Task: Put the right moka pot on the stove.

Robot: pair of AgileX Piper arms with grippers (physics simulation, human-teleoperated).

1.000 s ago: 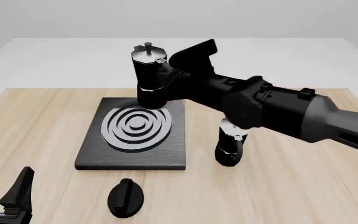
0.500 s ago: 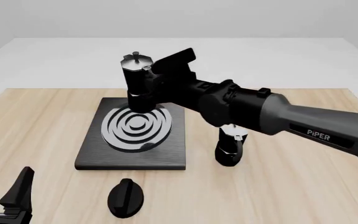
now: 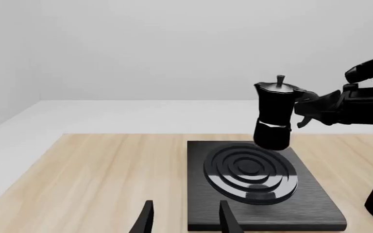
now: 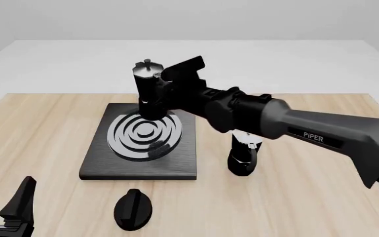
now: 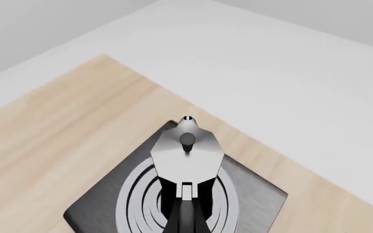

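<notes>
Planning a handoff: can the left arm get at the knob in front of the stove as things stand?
Probably yes. The knob lies on bare table before the stove, close beside the left claw, which is open. The right arm is busy further back, holding the pot over the burner; nothing stands between.

The counter (image 4: 308,197) looks like pale matt wood with fine grain. The stove (image 4: 97,158) is a brushed black slab with silvery metal rings. The moka pot (image 3: 274,121) is glossy black, its lid (image 5: 186,155) polished metal
</notes>
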